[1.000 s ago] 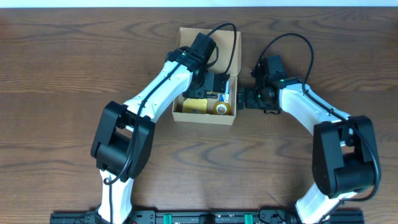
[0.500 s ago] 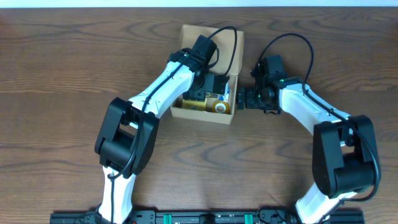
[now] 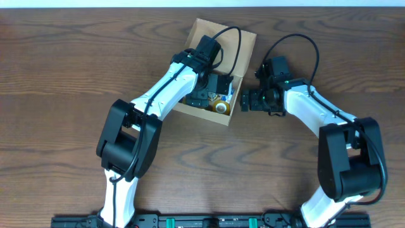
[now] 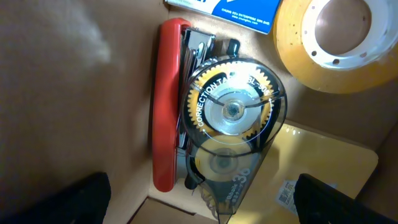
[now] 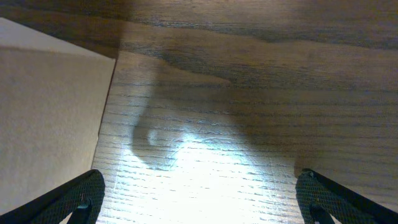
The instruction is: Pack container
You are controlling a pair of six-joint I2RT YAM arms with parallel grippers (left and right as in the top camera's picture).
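The container [image 3: 243,39] now sits askew on the wooden table [image 5: 249,124], turned from its square position of a second ago. The left gripper [image 3: 214,87], reaching inside it, now stands with its jaws spread wide and nothing held. Between those jaws lies a clear correction tape dispenser [image 4: 233,124], touching a red stapler [image 4: 165,106] on one finger's side. Beyond the jaw tips rest a yellow tape roll [image 4: 339,43] and a blue-and-white pack [image 4: 224,6]. The right gripper [image 3: 247,100] hovers just beside the box's outer wall, its jaws wide apart over bare wood.
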